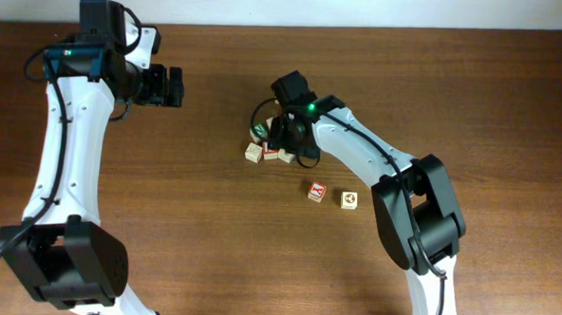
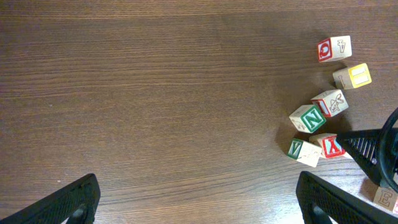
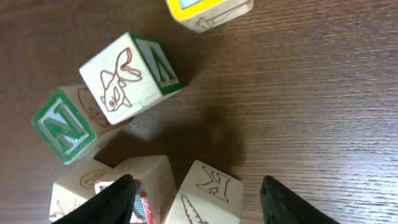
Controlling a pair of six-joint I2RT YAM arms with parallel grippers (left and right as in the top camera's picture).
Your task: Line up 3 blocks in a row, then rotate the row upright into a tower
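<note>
Right pincer [image 3: 198, 183], jaws apart, hangs above blocks [image 3: 127, 78] on dark wood-grain table [image 3: 311, 93].

Seen from overhead, the right tool [image 1: 283, 133] covers part of the block cluster [image 1: 262, 154], whose print is too small to read. In the right wrist view the top edge crops the yellow block [image 3: 208, 9] and the bottom edge crops the K block [image 3: 208, 196].

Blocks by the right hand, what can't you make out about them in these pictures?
Overhead: the clustered blocks are too small to read, and the right hand covers some.
Right wrist: the yellow block is cut by the top edge; a finger hides part of the red-printed block.
Left wrist: the corner block is cut by the right edge.
</note>
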